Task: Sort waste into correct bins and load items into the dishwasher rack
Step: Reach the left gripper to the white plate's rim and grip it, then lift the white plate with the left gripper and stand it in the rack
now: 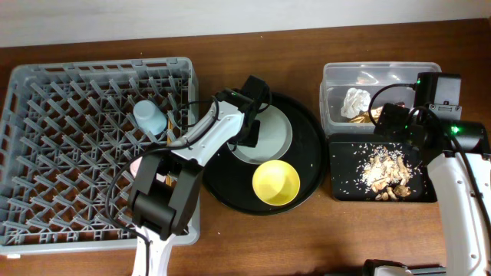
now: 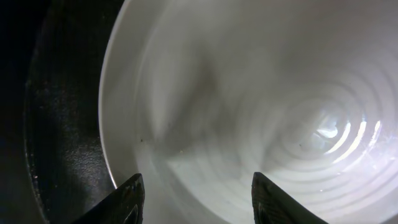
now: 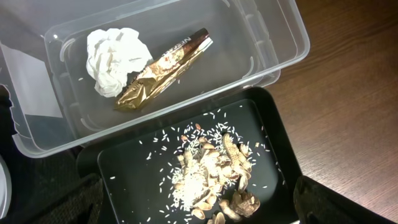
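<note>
The grey dishwasher rack point(image 1: 46, 153) holds the light-blue cup point(image 1: 149, 116); the pink cup point(image 1: 136, 164) peeks out beside my left arm. The pale plate point(image 1: 278, 132) and yellow bowl point(image 1: 276, 182) sit on the round black tray. My left gripper point(image 1: 250, 135) hovers open just above the plate point(image 2: 261, 93), its fingers point(image 2: 199, 199) empty. The clear tub point(image 3: 273, 62) holds the white napkin point(image 3: 115, 57) and gold wrapper point(image 3: 163, 68). The black rectangular tray point(image 3: 124, 168) holds the food scraps point(image 3: 214, 174). My right gripper point(image 3: 205, 208) is open and empty above it. I cannot make out the chopsticks.
The round black tray point(image 1: 307, 134) lies between the rack and the bins. The clear tub point(image 1: 368, 70) stands behind the black rectangular tray point(image 1: 345, 184) at the right. Loose rice grains are scattered in that tray. The brown table shows in front.
</note>
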Controlling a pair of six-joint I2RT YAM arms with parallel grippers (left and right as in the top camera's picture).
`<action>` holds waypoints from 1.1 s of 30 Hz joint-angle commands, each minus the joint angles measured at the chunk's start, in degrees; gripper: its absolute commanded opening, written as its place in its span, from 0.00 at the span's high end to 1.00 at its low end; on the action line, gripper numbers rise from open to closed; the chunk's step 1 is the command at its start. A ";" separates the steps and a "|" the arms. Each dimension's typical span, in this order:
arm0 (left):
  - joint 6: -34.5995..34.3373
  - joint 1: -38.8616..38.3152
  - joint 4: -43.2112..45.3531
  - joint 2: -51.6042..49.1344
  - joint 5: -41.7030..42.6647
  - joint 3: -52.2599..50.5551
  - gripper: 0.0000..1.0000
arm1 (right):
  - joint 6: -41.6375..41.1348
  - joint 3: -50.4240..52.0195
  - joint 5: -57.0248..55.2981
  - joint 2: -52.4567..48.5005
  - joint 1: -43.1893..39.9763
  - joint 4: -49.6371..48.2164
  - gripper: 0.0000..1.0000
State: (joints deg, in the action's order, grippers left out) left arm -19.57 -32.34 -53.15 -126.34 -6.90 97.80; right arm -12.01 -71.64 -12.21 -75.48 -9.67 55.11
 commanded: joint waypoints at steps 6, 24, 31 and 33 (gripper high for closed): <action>-0.76 0.42 -4.11 0.55 -1.99 3.58 0.45 | 0.00 -0.37 -1.14 -0.13 -0.11 -0.02 0.01; -3.10 0.79 0.28 0.46 -4.44 -2.32 0.45 | 0.00 -0.37 -1.14 -0.13 -0.11 -0.02 0.01; -2.64 0.79 4.96 0.48 8.15 -5.70 0.46 | 0.00 -0.37 -1.14 -0.13 -0.11 0.00 0.01; -2.64 0.79 5.38 0.48 9.53 -5.51 0.47 | 0.00 -0.37 -1.14 -0.13 -0.11 0.00 0.01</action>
State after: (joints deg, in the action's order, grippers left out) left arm -21.96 -30.85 -48.16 -125.49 -5.50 93.82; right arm -12.01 -71.64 -12.21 -75.50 -9.67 55.13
